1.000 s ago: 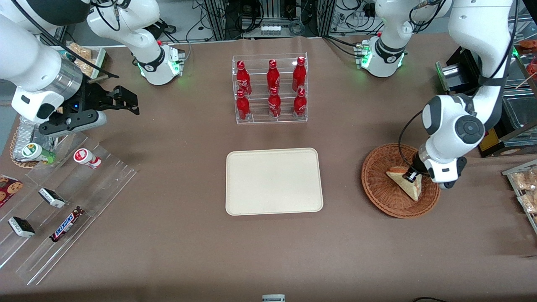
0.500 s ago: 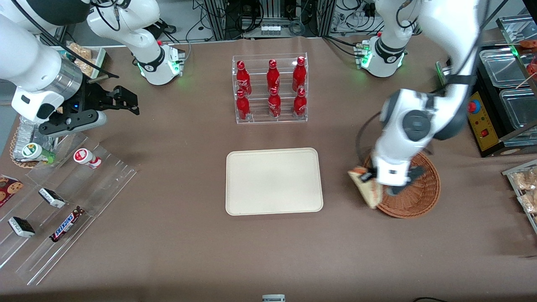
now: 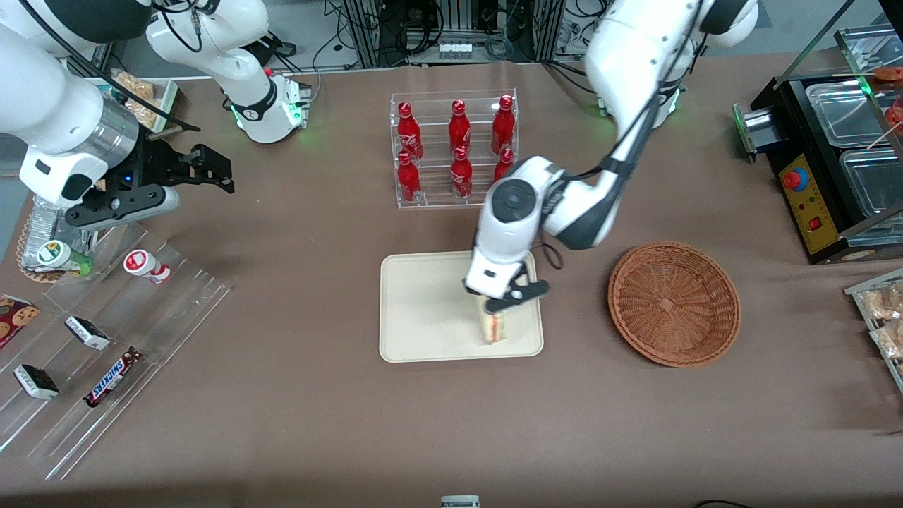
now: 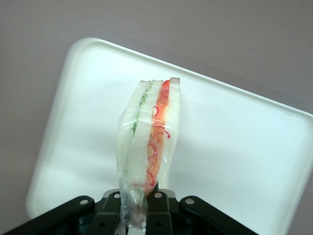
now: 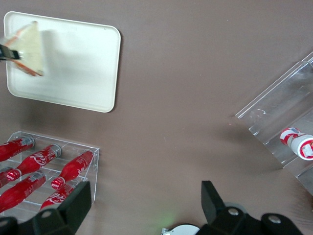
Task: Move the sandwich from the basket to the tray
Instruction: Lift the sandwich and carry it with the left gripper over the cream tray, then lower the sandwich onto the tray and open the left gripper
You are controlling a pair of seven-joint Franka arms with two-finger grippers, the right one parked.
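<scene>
Sandwich [image 4: 149, 142] is clamped edge-up between my gripper [image 3: 505, 300] fingers, hanging over the tray [image 3: 423, 310] at its end nearest the basket [image 3: 674, 303]. I cannot tell whether it touches the tray. Basket stands beside the tray.

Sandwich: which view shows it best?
Left wrist view: the sandwich is mid-view, filling layers clear, pinched by the gripper over the tray. Front shows it small, part-hidden; right wrist shows only its bread face.
</scene>
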